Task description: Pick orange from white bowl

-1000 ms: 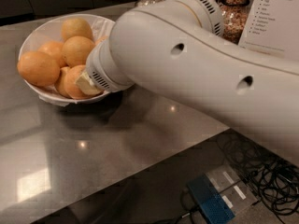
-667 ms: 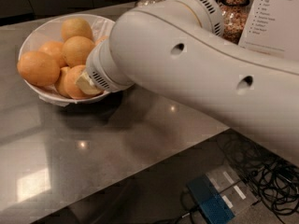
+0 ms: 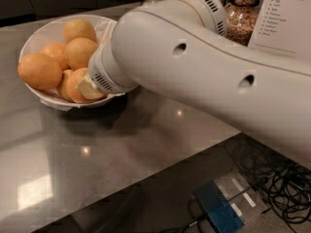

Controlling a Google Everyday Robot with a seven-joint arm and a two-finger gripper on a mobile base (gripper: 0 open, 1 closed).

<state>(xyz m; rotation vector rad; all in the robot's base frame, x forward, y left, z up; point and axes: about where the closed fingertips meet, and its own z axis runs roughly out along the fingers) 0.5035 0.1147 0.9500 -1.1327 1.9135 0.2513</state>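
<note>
A wide round white bowl [image 3: 47,32], lined with white paper, stands on a grey polished countertop [image 3: 121,144] and holds a heap of round oranges [image 3: 40,71]. The robot's thick white arm [image 3: 204,76] reaches across the rim. Its gripper [image 3: 89,87] lies low among the fruit, and whether it is open or closed cannot be told. Behind the arm, a glass jar [image 3: 241,14] holds brown grain.

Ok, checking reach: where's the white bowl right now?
The white bowl sits upper left on the counter, holding oranges; the gripper is among them.
</note>
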